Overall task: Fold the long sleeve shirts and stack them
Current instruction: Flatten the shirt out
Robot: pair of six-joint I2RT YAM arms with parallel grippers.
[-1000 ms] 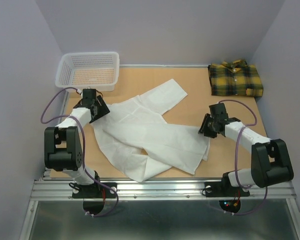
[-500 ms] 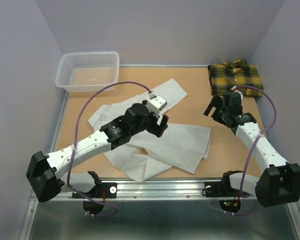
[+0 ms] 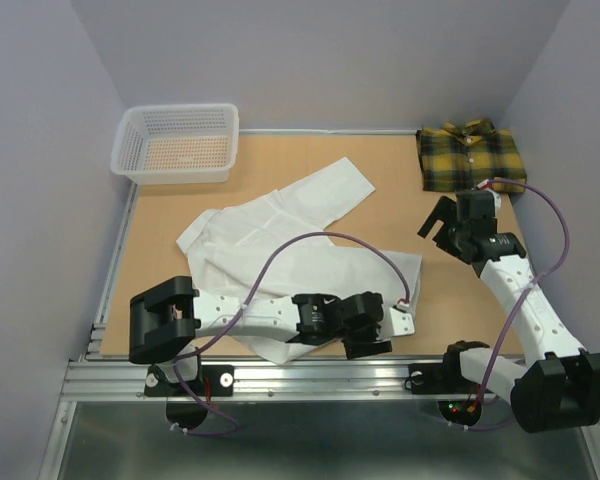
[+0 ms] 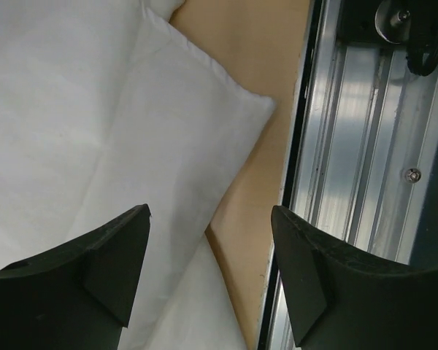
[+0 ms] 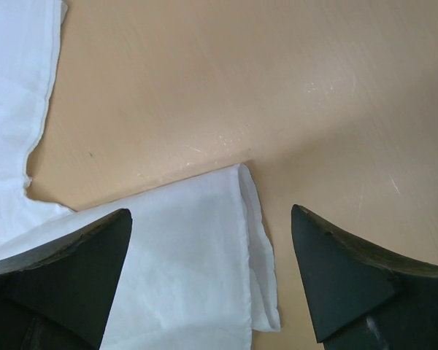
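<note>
A white long sleeve shirt (image 3: 280,250) lies spread out and crumpled across the middle of the table, one sleeve reaching toward the back. The plaid shirt (image 3: 470,158) rests folded at the back right corner. My left gripper (image 3: 368,345) hovers low at the shirt's near hem, close to the table's front edge. In the left wrist view it (image 4: 208,270) is open above a white corner (image 4: 182,146), holding nothing. My right gripper (image 3: 432,225) is raised beyond the shirt's right edge. Seen from its wrist, it (image 5: 212,270) is open over the shirt's hem corner (image 5: 204,248), also holding nothing.
A white mesh basket (image 3: 178,143) stands at the back left corner. The aluminium rail (image 4: 365,146) runs along the table's front edge, right beside my left gripper. Purple walls close in the left and right sides.
The left arm swept from the shirt's collar side by the basket, over the middle, down to the near hem. The right gripper let go of the shirt's right edge, opened and pulled back.
</note>
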